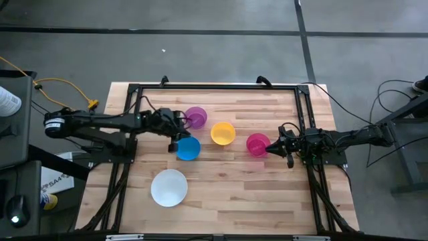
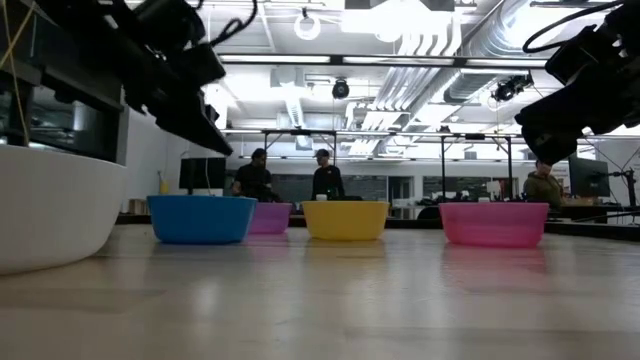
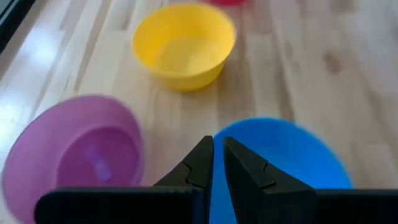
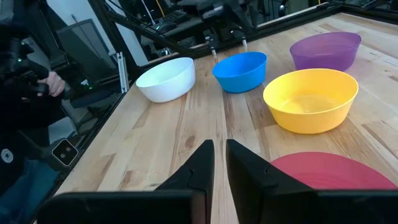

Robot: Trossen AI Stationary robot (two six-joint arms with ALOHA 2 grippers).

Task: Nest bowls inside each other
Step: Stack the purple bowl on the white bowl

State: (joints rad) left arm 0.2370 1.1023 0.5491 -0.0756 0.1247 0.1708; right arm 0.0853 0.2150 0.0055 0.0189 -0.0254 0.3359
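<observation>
While all five bowls sit apart on the tabletop (image 1: 227, 194) — nothing nested yet — both arms hover with fingers drawn narrow and empty. The left gripper (image 1: 175, 134) hangs between the purple bowl (image 1: 195, 116) and blue bowl (image 1: 188, 148), apparently choosing. The right gripper (image 1: 274, 145) waits at three o'clock of the pink-red bowl (image 1: 257, 144). The yellow bowl (image 1: 223, 133) sits mid-row — the white bowl (image 1: 168, 187), largest, at seven o'clock, looks the likely base.

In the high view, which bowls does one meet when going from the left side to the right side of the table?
white bowl → blue bowl → purple bowl → yellow bowl → pink-red bowl
</observation>
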